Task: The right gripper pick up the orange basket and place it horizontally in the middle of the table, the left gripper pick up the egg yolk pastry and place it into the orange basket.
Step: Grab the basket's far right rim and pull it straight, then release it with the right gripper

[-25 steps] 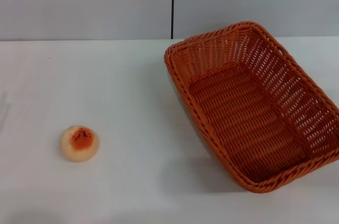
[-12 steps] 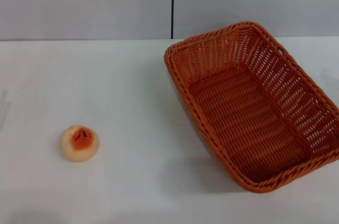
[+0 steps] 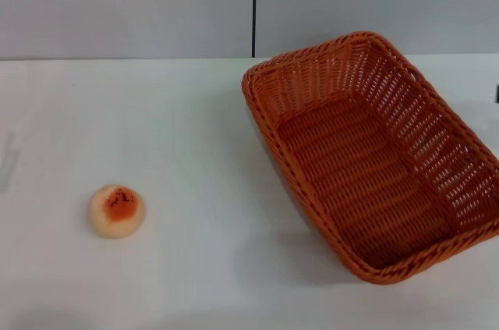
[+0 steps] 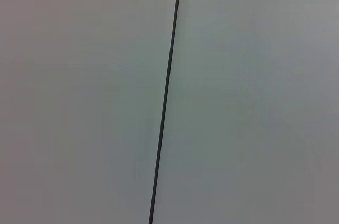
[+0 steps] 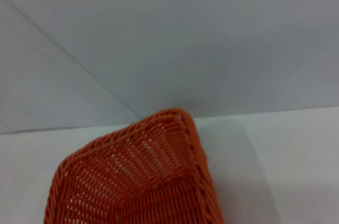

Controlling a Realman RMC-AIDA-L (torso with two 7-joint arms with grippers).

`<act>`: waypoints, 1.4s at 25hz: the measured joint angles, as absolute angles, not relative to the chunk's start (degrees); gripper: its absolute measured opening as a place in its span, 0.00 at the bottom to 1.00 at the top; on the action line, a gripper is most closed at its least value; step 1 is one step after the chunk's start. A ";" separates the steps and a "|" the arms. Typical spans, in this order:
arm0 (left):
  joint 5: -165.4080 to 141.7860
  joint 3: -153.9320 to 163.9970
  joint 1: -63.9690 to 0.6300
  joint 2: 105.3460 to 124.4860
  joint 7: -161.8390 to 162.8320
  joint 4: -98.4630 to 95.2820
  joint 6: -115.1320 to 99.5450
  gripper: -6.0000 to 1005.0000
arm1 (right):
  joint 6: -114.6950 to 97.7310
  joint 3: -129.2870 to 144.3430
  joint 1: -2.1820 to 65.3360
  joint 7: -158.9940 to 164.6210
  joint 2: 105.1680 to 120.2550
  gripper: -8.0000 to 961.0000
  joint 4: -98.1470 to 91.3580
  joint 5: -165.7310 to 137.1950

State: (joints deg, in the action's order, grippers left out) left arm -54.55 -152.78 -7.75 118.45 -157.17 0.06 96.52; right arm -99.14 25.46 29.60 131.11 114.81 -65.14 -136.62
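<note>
The orange basket (image 3: 374,154) lies on the right half of the white table (image 3: 195,127), turned at an angle with its long side running from far-left to near-right. It is empty. The right wrist view shows one of its corners (image 5: 159,181) from close by. The egg yolk pastry (image 3: 117,210) sits alone at the near left of the table, orange patch up. A thin dark sliver of my right arm (image 3: 497,94) shows at the right edge of the head view, beyond the basket's far right side. Neither gripper's fingers are in view.
A grey wall with a vertical dark seam (image 3: 254,6) stands behind the table; the left wrist view shows only that wall and seam (image 4: 165,97). Bare tabletop lies between the pastry and the basket.
A dark sliver of the right arm has come in at the right edge of the head view. Basket and pastry have not moved.
</note>
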 joint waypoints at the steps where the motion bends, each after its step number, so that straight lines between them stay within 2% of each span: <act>1: -54.55 -152.78 -7.62 118.45 -157.14 0.03 96.64 0.76 | -99.14 25.46 29.60 131.11 114.81 0.86 -65.14 -136.62; 21: -54.45 -152.71 -6.38 118.47 -157.05 -0.62 96.66 0.74 | -85.65 37.56 34.55 131.01 114.82 0.85 -50.87 -137.21; 28: -54.25 -152.99 -6.18 118.38 -157.07 -0.52 96.59 0.74 | -83.64 38.89 35.88 132.28 115.73 0.85 -50.54 -140.46; 35: -54.23 -152.83 -6.15 118.38 -157.36 -0.49 96.37 0.73 | -84.11 38.94 36.07 132.61 115.90 0.69 -51.84 -140.34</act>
State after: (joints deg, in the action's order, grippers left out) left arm -54.23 -152.83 -6.15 118.38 -157.36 -0.49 96.37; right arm -84.11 38.94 36.07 132.61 115.90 -51.84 -140.34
